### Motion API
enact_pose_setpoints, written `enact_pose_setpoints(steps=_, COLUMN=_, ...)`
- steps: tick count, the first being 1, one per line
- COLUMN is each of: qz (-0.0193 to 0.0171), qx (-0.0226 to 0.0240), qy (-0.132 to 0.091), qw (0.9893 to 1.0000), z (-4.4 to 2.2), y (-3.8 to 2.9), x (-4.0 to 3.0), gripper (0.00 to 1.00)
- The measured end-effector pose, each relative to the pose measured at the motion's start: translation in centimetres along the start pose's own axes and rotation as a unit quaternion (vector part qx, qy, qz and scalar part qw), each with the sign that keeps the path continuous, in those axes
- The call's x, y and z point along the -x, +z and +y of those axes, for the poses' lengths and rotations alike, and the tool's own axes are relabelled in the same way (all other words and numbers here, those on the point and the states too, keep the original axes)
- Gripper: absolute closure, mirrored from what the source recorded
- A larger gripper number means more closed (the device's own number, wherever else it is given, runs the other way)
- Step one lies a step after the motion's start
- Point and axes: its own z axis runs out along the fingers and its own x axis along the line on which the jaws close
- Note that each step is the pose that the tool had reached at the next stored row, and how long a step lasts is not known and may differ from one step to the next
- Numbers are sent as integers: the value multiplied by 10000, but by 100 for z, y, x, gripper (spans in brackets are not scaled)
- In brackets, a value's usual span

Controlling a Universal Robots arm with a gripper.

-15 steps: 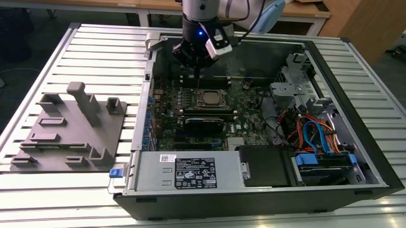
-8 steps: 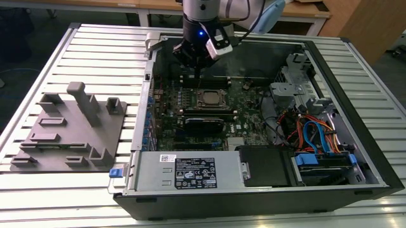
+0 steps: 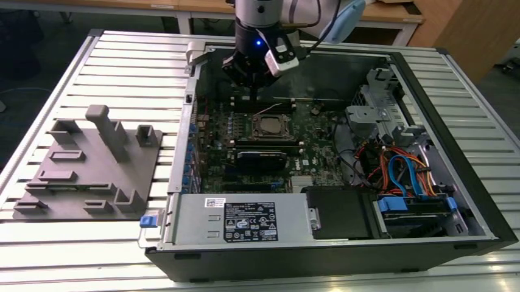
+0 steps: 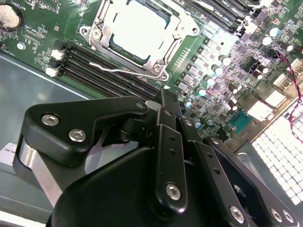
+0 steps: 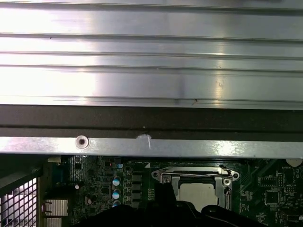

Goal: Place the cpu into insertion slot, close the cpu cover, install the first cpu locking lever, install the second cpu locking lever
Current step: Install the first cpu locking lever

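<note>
The cpu (image 4: 138, 30) lies in the insertion slot (image 3: 271, 126) on the green board, its pale metal top showing through the window of the cpu cover (image 4: 142, 64), which is down flat over it. A thin wire locking lever (image 4: 111, 67) juts out beside the socket, over the memory slots, and is not latched. My gripper (image 3: 255, 99) hangs above the board just beyond the socket, towards the case's far wall. It is shut (image 4: 165, 94) with nothing in it and touches nothing. The first wrist view also catches the socket (image 5: 194, 185).
The open computer case (image 3: 455, 121) lies on a slatted metal table. Long black memory slots (image 4: 109, 78) run beside the socket. Coloured cables (image 3: 398, 170) and a drive cage fill the exterior view's right. A grey fixture plate (image 3: 89, 170) sits at its left.
</note>
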Motion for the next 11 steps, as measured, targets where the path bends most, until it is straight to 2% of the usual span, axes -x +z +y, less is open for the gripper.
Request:
enact_pose_setpoints(steps=9, qz=0, qx=0, qy=0, qw=10000, z=-1, y=2, x=1, gripper=90)
enact_pose_setpoints(steps=11, qz=0, qx=27, qy=13, qw=10000, z=-15, y=4, x=1, gripper=90)
